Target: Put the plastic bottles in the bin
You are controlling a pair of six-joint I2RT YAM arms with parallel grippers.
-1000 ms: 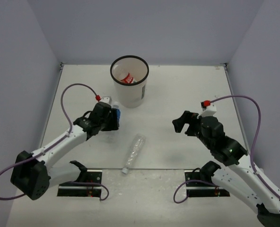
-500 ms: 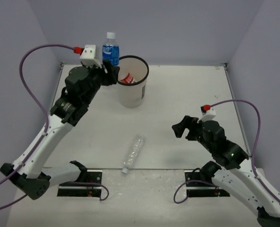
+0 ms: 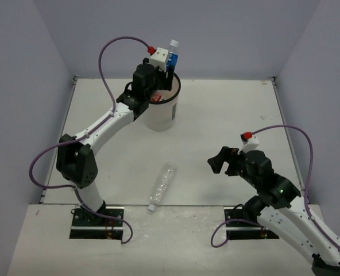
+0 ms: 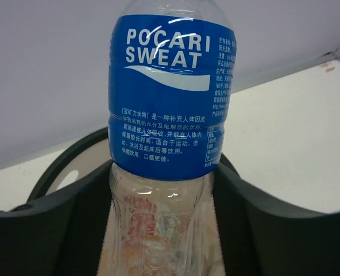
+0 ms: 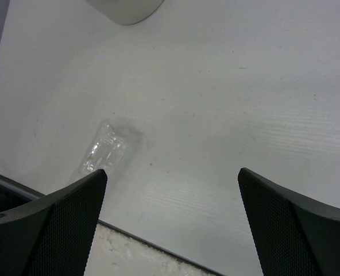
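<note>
My left gripper (image 3: 169, 70) is opening to release the clear blue-labelled bottle (image 3: 172, 56), which is upright over the white bin (image 3: 161, 112) with the black rim. In the left wrist view the bottle (image 4: 170, 98) fills the frame between my fingers (image 4: 49, 230), with the bin's rim (image 4: 61, 167) behind it. Red and orange colours show inside the bin. The clear unlabelled bottle (image 3: 162, 186) lies on the table near the front edge; it also shows in the right wrist view (image 5: 104, 150). My right gripper (image 3: 223, 161) is open and empty, right of that bottle.
The table (image 3: 227, 115) is walled on three sides. A dark seam (image 5: 153, 244) marks its front edge below my right gripper. The bin's base (image 5: 127, 10) shows at the top of the right wrist view.
</note>
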